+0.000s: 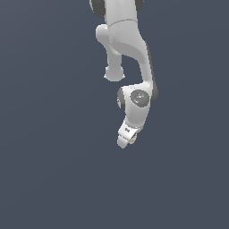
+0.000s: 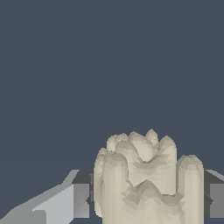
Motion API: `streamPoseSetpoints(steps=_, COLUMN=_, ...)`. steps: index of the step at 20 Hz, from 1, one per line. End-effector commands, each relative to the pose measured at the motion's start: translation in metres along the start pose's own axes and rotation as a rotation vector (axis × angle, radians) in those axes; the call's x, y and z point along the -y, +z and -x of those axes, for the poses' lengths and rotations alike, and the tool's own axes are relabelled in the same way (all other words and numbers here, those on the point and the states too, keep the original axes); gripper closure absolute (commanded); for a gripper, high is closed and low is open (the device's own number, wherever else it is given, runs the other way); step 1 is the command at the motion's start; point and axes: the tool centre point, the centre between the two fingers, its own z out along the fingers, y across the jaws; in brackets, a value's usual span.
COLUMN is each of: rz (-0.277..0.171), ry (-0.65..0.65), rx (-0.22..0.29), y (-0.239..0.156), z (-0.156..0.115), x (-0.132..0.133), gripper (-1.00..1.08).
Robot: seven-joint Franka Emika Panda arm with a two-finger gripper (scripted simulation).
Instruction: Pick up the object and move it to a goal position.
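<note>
Presently, item one: my gripper point(image 1: 126, 142), white, at the end of my arm point(image 1: 129, 49), angled downward in the exterior view. My fingers point(image 2: 81, 199) stood either side of the object point(image 2: 146, 179) and pressed against its flanks, clamped on it, so far as the wrist view showed.

Item two: the object, a pale beige lump, knobbly and ridged, roughly cubic, narrower than my gripper. It sat between my fingers, filling the gap. In the exterior view only a sliver of beige point(image 1: 133, 140) showed beside the fingertips; the rest was hidden by my hand.

Item three: step in hand. By my reckoning the grasp was made and the carry was the business of the moment. Whether the lump was off the surface I could not tell; no shadow or contact line was visible.

Item four: next move. It called, I judged, for holding the squeeze steady while travelling to the goal. No goal marker appeared in either view, so its direction could not be stated. The bumpy faces might give uneven purchase; a slip or twist was the risk.

Item five: surface and room. A uniform dark slate-blue field point(image 1: 44, 134), featureless, with no edge, wall or horizon distinguishable.
</note>
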Motion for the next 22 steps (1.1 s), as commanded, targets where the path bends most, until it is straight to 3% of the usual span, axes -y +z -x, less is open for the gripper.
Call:
streamPoseSetpoints(steps=1, rz=0.0, ry=0.0, rx=0.0, y=0.001, z=0.0, x=0.0, gripper=1.08)
streamPoseSetpoints(steps=13, rz=0.004, ry=-0.007, rx=-0.006, y=-0.004, z=0.0, x=-0.002, gripper=1.08)
streamPoseSetpoints(steps=22, rz=0.032, ry=-0.077, rx=-0.054, y=-0.036, z=-0.003, x=-0.019, gripper=1.08)
